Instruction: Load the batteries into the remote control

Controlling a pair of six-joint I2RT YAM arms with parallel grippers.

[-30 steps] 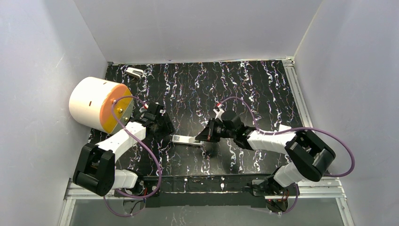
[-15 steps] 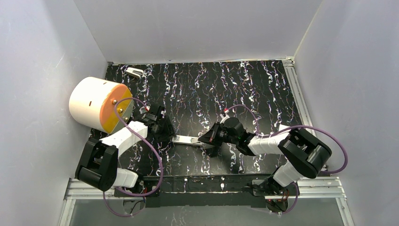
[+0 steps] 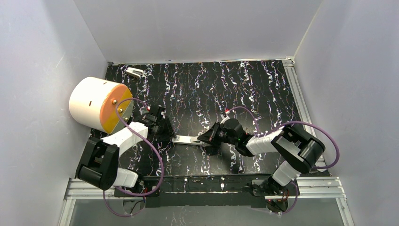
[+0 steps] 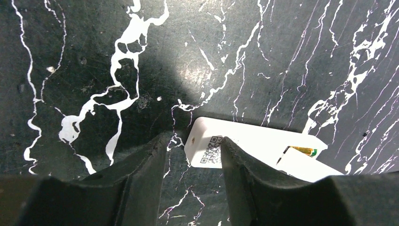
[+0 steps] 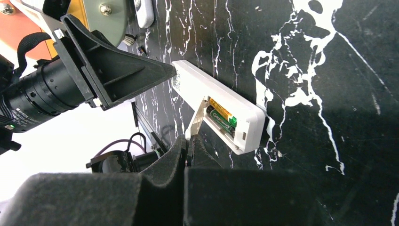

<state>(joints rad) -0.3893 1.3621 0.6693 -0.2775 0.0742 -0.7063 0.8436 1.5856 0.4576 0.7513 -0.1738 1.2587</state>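
Drum beside left claw; small white object far corner.

White remote control, orange-and-green batteries, black table veined white

The right arm has folded in and sunk: its elbow sits nearer the middle, its purple cable arches lower, and the right fingers have dropped closer to the tabletop at the remote. The left fingers have edged toward the remote's other end and narrowed around it.
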